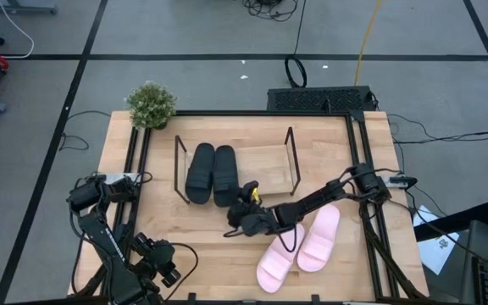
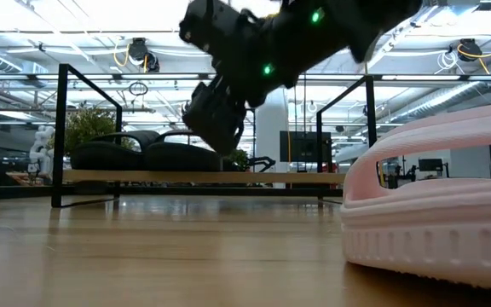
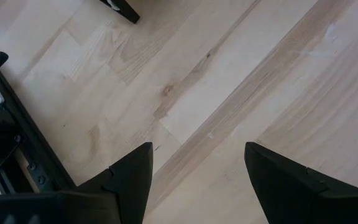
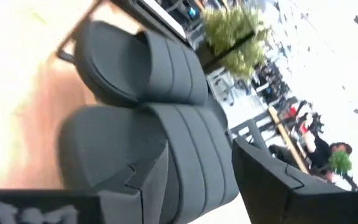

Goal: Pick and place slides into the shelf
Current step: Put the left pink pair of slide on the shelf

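Wooden table point(image 1: 329, 152) bears the shelf point(image 1: 265, 165) with both black slides point(image 1: 212, 174); right claw point(image 1: 242, 206) released beside them; left claw point(image 1: 166, 269) spread.

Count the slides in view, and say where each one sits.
4. Two black slides lie side by side in the shelf's left half. Two pink slides lie on the table, in front of the shelf, toward the right.

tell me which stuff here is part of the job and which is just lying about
Part of the job: black slides, pink slides, shelf, right hand beside the black pair.

Just lying about: potted plant, black cables, yellow cable on the floor.
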Tool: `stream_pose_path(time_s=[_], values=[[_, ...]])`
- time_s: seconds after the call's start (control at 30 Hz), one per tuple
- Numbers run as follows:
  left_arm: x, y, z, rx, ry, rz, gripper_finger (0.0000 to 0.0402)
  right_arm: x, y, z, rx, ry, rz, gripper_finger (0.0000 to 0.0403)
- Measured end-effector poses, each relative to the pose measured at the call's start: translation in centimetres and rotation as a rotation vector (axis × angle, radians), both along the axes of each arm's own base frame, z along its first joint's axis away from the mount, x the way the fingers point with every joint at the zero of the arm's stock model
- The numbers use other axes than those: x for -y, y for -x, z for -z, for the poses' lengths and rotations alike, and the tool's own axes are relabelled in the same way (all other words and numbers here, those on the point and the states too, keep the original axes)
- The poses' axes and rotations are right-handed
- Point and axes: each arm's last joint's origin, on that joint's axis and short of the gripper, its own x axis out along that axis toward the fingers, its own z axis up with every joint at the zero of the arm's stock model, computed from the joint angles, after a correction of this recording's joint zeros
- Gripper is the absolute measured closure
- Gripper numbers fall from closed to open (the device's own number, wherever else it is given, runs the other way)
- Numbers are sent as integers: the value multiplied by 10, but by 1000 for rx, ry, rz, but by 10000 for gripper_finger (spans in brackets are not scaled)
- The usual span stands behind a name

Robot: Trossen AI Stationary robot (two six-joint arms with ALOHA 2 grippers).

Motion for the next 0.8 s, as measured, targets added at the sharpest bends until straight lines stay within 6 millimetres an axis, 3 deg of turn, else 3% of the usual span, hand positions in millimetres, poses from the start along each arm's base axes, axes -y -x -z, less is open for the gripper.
stream_pose_path(time_s=[0.3, 0.6, 0.8], values=[[0, 0, 0, 0, 0, 1, 151, -52, 27, -38, 20, 111, -47, 234], [3, 0, 1, 9, 23, 8, 151, -139, 90, -40, -39, 247, -136, 234], [11, -6, 3, 89, 79, 78, 151, -182, 132, -49, 78, 244, -80, 234]])
